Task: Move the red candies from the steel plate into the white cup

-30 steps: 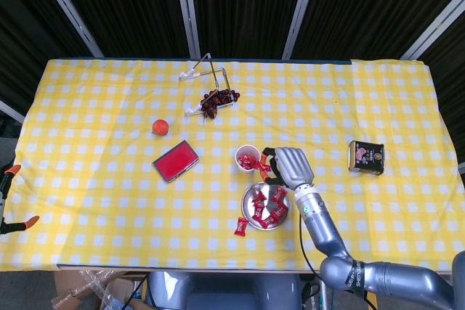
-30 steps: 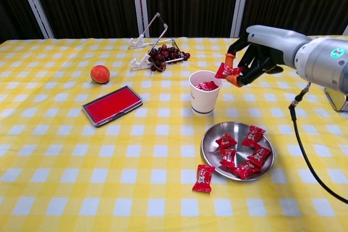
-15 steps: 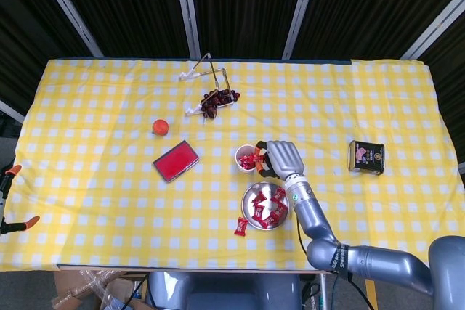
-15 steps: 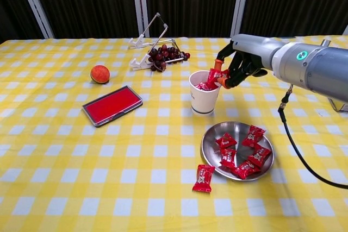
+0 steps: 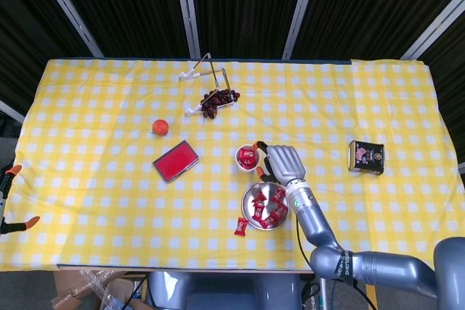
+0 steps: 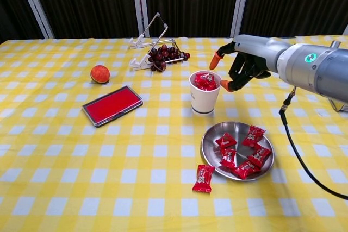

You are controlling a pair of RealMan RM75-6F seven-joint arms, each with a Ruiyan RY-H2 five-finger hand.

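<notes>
Grey right hand point(image 6: 243, 64) (fingers point(image 6: 216, 59) spread) beside white cup point(image 6: 205, 96).

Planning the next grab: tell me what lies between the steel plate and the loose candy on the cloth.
Nothing: in the chest view only bare checked tablecloth separates the steel plate from the loose candy.

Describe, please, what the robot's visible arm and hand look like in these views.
The right arm shows most: a smooth silver-grey tube with a small glowing green ring light and a thin black cable hanging beneath. Its right hand has a silver back, dark fingers and orange fingertips.
</notes>
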